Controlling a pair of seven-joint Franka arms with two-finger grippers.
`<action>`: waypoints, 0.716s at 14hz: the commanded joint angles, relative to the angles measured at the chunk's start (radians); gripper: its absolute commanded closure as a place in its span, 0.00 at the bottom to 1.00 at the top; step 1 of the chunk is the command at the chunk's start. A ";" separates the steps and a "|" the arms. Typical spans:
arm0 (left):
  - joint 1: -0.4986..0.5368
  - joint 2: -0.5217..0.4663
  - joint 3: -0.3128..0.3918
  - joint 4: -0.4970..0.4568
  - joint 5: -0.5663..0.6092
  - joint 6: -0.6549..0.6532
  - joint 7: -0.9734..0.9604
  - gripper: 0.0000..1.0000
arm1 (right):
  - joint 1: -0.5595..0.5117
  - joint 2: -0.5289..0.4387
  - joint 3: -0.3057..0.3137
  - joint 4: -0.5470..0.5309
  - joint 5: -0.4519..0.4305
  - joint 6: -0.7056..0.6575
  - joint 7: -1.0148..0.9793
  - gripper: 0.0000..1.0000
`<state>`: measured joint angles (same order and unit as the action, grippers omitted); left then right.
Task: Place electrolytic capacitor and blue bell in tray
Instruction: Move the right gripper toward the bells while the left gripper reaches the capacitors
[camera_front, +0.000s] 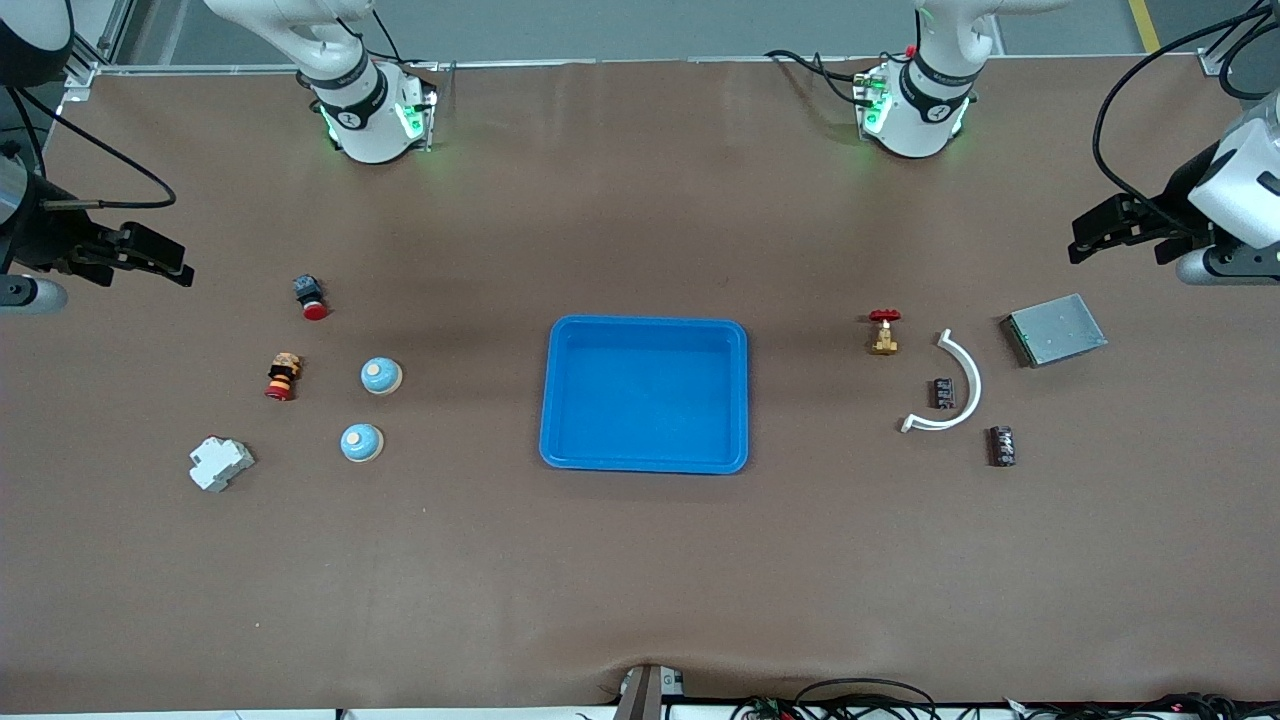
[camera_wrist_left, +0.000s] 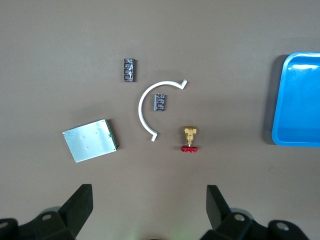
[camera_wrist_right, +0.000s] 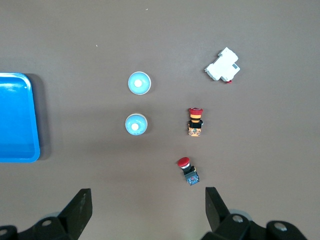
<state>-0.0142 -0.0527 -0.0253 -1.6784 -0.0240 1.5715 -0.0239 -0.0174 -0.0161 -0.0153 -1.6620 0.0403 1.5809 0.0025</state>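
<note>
The blue tray (camera_front: 645, 322) lies mid-table with nothing in it; its edge shows in both wrist views (camera_wrist_left: 300, 100) (camera_wrist_right: 15, 117). Two blue bells (camera_front: 381, 376) (camera_front: 361, 443) stand toward the right arm's end, below my open right gripper (camera_front: 180, 262) (camera_wrist_right: 148, 207); the right wrist view shows both bells (camera_wrist_right: 139, 83) (camera_wrist_right: 136, 124). Two dark electrolytic capacitors (camera_front: 944, 392) (camera_front: 1002, 446) lie toward the left arm's end, one inside a white arc. My left gripper (camera_front: 1080, 240) (camera_wrist_left: 149, 205) hovers open above that end, and its view shows both capacitors (camera_wrist_left: 160, 102) (camera_wrist_left: 129, 70).
Near the capacitors are a white curved piece (camera_front: 965, 385), a brass valve with a red handle (camera_front: 883, 333) and a grey metal plate (camera_front: 1056, 329). By the bells sit two toy figures with red ends and a white breaker (camera_front: 221, 464).
</note>
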 joint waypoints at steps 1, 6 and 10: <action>0.000 0.001 -0.005 0.014 0.016 -0.011 -0.011 0.00 | 0.000 -0.030 -0.002 -0.032 0.006 0.016 -0.010 0.00; 0.005 0.007 0.001 0.014 0.018 -0.010 0.004 0.00 | 0.002 -0.044 0.000 -0.065 0.006 0.042 -0.009 0.00; 0.008 0.042 0.001 0.016 0.032 -0.007 0.005 0.00 | 0.004 -0.074 0.001 -0.180 0.009 0.125 0.002 0.00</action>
<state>-0.0084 -0.0321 -0.0211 -1.6786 -0.0198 1.5716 -0.0237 -0.0173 -0.0398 -0.0148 -1.7493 0.0403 1.6554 0.0025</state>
